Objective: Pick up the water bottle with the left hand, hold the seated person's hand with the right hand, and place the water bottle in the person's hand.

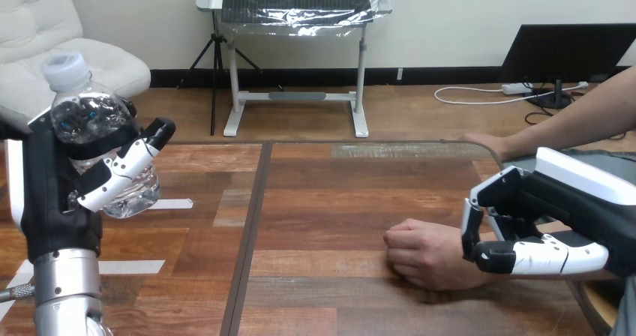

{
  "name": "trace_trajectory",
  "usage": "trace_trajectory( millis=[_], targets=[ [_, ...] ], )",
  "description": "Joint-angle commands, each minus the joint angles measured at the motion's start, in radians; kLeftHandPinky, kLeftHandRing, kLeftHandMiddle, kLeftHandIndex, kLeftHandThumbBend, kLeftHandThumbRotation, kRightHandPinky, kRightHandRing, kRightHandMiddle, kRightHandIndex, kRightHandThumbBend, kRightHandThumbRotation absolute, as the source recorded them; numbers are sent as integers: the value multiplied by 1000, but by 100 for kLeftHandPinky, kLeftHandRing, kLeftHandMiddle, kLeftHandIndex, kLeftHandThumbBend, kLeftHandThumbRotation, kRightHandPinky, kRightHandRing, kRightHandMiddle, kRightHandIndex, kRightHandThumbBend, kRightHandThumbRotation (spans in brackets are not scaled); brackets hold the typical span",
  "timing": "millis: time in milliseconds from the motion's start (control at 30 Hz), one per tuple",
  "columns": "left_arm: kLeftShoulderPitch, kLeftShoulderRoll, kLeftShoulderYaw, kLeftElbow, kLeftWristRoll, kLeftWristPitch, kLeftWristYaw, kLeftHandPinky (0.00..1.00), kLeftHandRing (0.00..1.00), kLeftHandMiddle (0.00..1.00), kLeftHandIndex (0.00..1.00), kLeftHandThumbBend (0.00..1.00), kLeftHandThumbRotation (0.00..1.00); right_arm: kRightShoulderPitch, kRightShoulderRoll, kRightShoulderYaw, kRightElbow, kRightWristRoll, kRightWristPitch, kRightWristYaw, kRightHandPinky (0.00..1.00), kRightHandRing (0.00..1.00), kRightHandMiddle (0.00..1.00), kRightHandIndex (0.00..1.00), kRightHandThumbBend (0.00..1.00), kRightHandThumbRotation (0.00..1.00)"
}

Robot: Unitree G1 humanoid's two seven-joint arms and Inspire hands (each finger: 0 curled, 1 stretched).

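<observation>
Head view, item by item:
- Water bottle [90,118]: clear, thin-walled plastic, ribbed and crinkled, with a white screw cap [66,70]. It is off the table at the view's left, raised and slightly tilted in my left hand.
- Left hand [49,193]: fingers and thumb are curled round the bottle's lower body, leaving the shoulder and cap free above them.
- Handling, as I judge it: light, soft-walled and smooth (a hard squeeze would dent it, a slack one would let it slide). I cannot tell how full it is. The mid-body grip suits it.
- Right hand [540,201]: hovers well above the table at the view's right, only overlapping the person's wrist in the view. I read this as closed on nothing.
- Person's near hand [427,252]: closed in a fist, resting on the table, with no open palm offered yet.
- Person's far hand [480,141]: flat at the table's far edge.
- Table [322,201]: hard, matt wooden planks.
</observation>
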Motion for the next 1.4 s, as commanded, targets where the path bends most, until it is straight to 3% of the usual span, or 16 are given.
trace_trajectory(
  millis=[0, 400, 833, 1367],
  targets=[
    [-41, 2, -5, -50, 6, -15, 4, 24, 29, 34, 40, 60, 0, -81, 24, 14, 5, 20, -29, -21, 4, 7, 14, 41, 100, 100],
    [-42, -3, -7, -54, -4, -12, 2, 24, 29, 34, 40, 60, 0, -126, 36, 47, 12, 46, -47, -8, 6, 9, 16, 40, 100, 100],
    [-40, -3, -4, -56, 1, -11, 5, 24, 29, 34, 40, 61, 0, -165, 35, 86, 11, 52, -31, -5, 11, 15, 22, 40, 100, 100],
    [-33, -6, -2, -56, 0, -18, 4, 24, 30, 35, 40, 61, 0, -171, 38, 100, 14, 46, -33, -11, 8, 11, 19, 40, 100, 100]
  ],
)
